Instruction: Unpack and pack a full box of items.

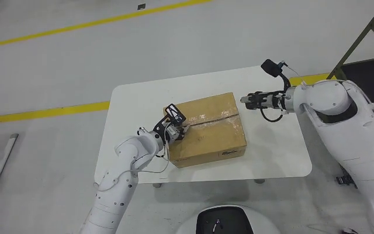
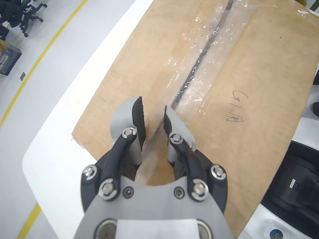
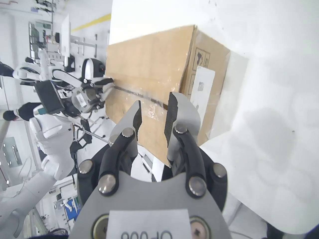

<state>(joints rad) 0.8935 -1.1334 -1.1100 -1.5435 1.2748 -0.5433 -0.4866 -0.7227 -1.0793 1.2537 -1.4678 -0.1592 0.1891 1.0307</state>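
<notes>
The left gripper [image 1: 177, 133] sits at one end of the closed cardboard box [image 1: 207, 131], right at the box's top edge where the centre seam begins. Its fingers [image 2: 138, 118] are released, a narrow gap apart, and a loose strip of the clear tape [image 2: 206, 48] rises from the seam into that gap. Whether the pads touch the strip cannot be told. Ahead of this gripper the taped seam runs the length of the lid to the far end. To one side of it, the long edge of the box lies near the rounded rim of the white table [image 1: 274, 158], with a band of table top between them.

The right gripper [image 1: 244, 99] hovers just beside the opposite end of the box, near the upper corner of that end face. Its fingers [image 3: 172, 115] are parted and nothing is between them. In front of it the seam end and crumpled tape fold over the lid's edge. A white label [image 3: 203, 85] is stuck on the end face just below the gripper. From this end, the left gripper [image 3: 109, 83] shows at the far end of the seam. A wide stretch of white table top spreads beside and beneath the right gripper, out to the table's edge.
</notes>
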